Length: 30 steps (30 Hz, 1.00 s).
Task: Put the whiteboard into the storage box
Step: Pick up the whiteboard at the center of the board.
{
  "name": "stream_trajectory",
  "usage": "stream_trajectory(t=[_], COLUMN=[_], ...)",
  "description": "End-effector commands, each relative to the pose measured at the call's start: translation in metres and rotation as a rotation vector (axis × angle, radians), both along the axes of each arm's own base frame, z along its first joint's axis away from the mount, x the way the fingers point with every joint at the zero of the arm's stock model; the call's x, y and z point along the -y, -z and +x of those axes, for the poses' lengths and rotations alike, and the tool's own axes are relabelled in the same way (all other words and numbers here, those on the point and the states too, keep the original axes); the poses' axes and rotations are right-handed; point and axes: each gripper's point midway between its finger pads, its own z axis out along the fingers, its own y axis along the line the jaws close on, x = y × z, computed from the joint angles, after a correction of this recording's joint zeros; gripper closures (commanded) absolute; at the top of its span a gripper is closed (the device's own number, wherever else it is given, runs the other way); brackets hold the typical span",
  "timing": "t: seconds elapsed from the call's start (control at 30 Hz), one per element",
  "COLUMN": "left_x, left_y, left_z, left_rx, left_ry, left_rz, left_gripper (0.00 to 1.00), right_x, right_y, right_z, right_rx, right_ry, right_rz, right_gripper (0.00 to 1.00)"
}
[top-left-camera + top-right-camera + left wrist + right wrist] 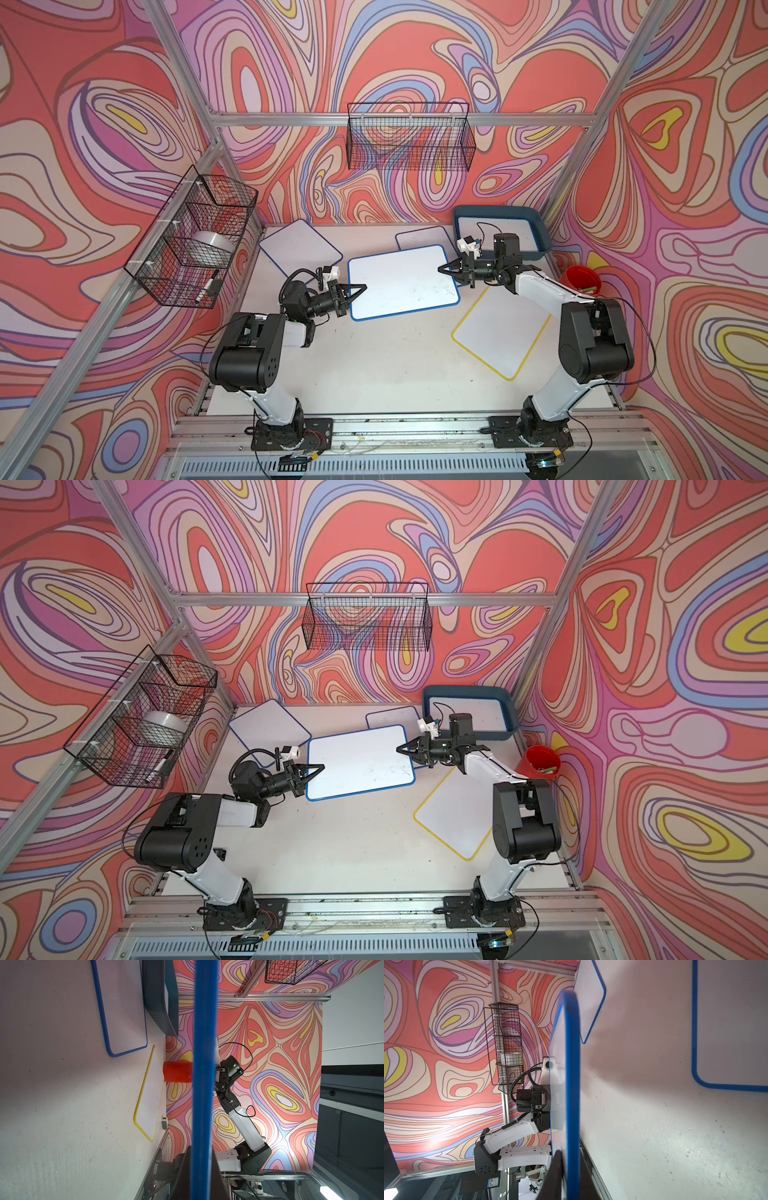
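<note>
Clamping raised whiteboard (403, 282) edge — left hand (361, 287), right hand (441, 269) straddling opposite edge, grip unclear, table (374, 365) beneath.

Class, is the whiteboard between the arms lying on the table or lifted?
Lifted: left tool and right tool clamp the whiteboard; wrist views show it clear of the table.

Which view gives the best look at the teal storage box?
Both top views: the storage box shows rim and inside from above, at the table's far right corner, with the right arm covering part of its near side. The left wrist view shows its outer wall, rim and only a sliver of its inside. The right wrist view misses it.
</note>
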Motion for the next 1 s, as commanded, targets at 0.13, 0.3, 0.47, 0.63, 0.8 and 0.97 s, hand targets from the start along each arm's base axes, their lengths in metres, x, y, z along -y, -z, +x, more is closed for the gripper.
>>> stream_trajectory(t=[0.13, 0.3, 0.47, 0.63, 0.8, 0.97], left_x=[-0.012, -0.023, -0.028, -0.004, 0.027, 0.058], left_y=[-0.024, -0.036, -0.045, -0.059, -0.072, -0.092], left_z=[0.025, 0.035, 0.044, 0.053, 0.059, 0.059], left_rx=[0.103, 0.146, 0.172, 0.208, 0.229, 0.261], left_ry=[-0.163, -0.271, -0.360, -0.352, -0.334, -0.307], left_rz=[-0.021, -0.024, -0.031, -0.052, -0.083, -0.124], left_gripper=[1.00, 1.00, 1.00, 1.00, 1.00, 1.00], right_x=[0.029, 0.039, 0.041, 0.023, 0.002, -0.015], right_y=[0.014, 0.018, 0.011, -0.004, -0.006, -0.003], right_z=[0.019, 0.016, 0.004, -0.010, -0.016, -0.011], right_rx=[0.037, 0.029, 0.041, 0.071, 0.073, 0.072], right_ry=[0.171, 0.246, 0.294, 0.282, 0.286, 0.292], right_rz=[-0.136, -0.185, -0.143, -0.075, -0.030, 0.022], right_gripper=[0.71, 0.65, 0.61, 0.59, 0.58, 0.58])
